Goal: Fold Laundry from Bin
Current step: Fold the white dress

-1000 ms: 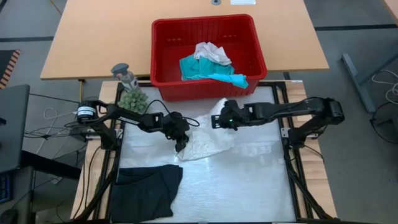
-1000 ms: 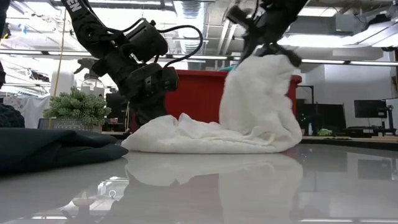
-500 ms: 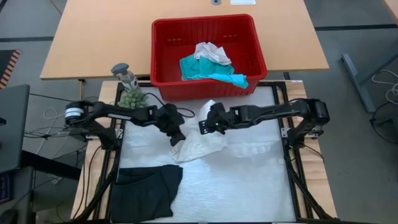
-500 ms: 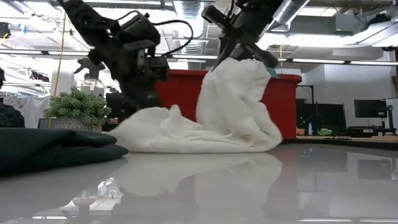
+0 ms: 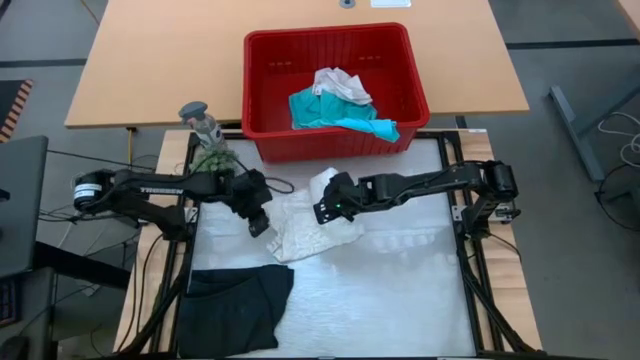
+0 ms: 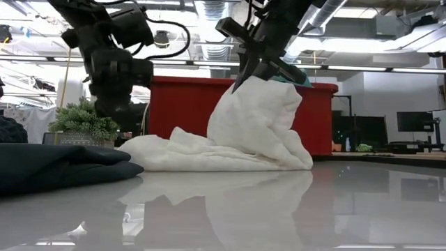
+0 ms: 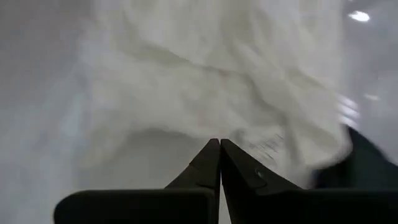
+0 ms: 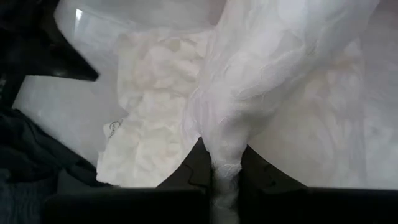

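White lacy cloth garment (image 5: 312, 222) hangs pinched in my right end effector (image 5: 322, 208); left end effector (image 5: 262, 222), closed empty, sits at its nine o'clock.

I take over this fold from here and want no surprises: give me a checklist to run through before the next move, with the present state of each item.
1. Right tool pinching the white cloth: ok, an edge is bunched between its fingers and lifted off the table.
2. Left tool empty: ok, shut with nothing in it, beside the cloth.
3. Cloth lying flat: not ok, the part on the table is crumpled.
4. Black cloth out of the way: ok, at the near left corner, apart from the white one.
5. Bin clear of the arms: ok, behind the work area, teal and white pieces inside.
6. Which corner the right tool holds: cannot tell.
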